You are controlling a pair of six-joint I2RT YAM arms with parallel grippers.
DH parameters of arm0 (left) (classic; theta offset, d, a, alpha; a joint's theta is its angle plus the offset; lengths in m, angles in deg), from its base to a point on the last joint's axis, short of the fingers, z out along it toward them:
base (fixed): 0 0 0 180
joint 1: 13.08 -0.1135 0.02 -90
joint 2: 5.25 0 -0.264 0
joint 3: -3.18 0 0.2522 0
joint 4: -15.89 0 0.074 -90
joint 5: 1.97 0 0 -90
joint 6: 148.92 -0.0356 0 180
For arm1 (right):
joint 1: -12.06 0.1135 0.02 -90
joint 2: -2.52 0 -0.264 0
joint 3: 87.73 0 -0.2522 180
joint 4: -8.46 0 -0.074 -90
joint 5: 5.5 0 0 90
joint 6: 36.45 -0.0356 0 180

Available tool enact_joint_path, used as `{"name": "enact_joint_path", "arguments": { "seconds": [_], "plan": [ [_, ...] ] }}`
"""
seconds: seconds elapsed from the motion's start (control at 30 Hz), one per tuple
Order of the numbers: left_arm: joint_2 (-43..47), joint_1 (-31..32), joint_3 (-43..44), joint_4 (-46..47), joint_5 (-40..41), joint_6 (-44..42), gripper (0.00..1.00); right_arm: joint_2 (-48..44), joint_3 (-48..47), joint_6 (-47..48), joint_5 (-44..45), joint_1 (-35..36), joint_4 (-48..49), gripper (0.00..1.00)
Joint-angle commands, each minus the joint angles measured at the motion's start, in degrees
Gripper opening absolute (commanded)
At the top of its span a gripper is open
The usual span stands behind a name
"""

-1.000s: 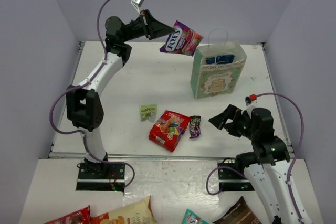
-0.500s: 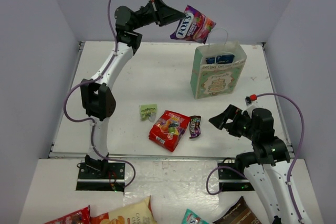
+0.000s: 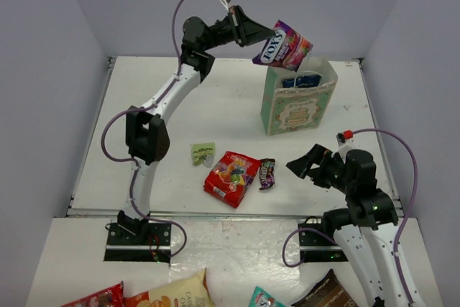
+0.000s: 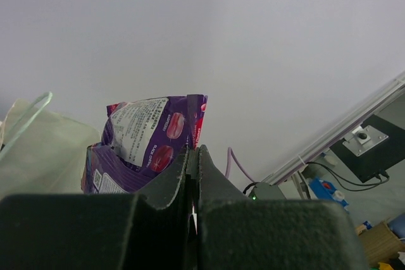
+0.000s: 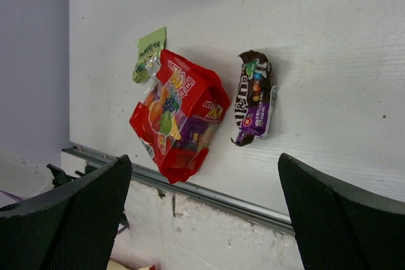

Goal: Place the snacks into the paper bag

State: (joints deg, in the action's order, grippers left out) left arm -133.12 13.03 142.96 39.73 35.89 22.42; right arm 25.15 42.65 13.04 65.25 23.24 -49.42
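White tabletop [image 3: 180, 98], walled in pale grey, is seen from above. The purple candy pack [image 3: 282, 46] is held in the air, clamped by one edge in the left gripper [image 3: 264, 38], whose jaws are pressed together on it. The pack hangs tilted just over the left rim of the paper bag [image 3: 298, 109], which stands upright at the table's far right. A blue chip bag [image 3: 302, 80] is already visible inside. The right gripper [image 3: 305, 165] is parked low near the front edge, jaws spread wide with nothing between them. Lying on the table are the red candy bag [image 3: 231, 177], tiny green packet [image 3: 203, 153] and dark brown packet [image 3: 267, 174].

For a clean drop, the pack would best be carried slightly further right until centred over the opening. Its lower corner should be dipped past the rim before release, so the light bag is not tipped.

Compared with a second earlier, the pack has been swung rightward from beside the bag's left edge to just over its left rim. The right arm and table packets are unmoved.
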Motion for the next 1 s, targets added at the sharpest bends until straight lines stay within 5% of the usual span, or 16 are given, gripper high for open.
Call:
{"name": "enact_joint_path", "arguments": {
  "seconds": [0.0,0.67,0.97],
  "plan": [
    [-0.35,1.22,1.78,1.68,3.18,-1.36,0.00,-0.75,-0.62,0.08,-0.88,-0.19,0.26,0.97],
    [-5.28,3.42,-2.53,3.08,5.03,-1.89,0.00,-0.84,-0.88,-0.18,-0.53,-0.19,0.44,0.97],
    [-6.69,3.34,-0.07,5.11,4.59,0.92,0.51,4.17,-6.67,0.08,1.14,-0.19,3.16,0.97]
  ]
}}
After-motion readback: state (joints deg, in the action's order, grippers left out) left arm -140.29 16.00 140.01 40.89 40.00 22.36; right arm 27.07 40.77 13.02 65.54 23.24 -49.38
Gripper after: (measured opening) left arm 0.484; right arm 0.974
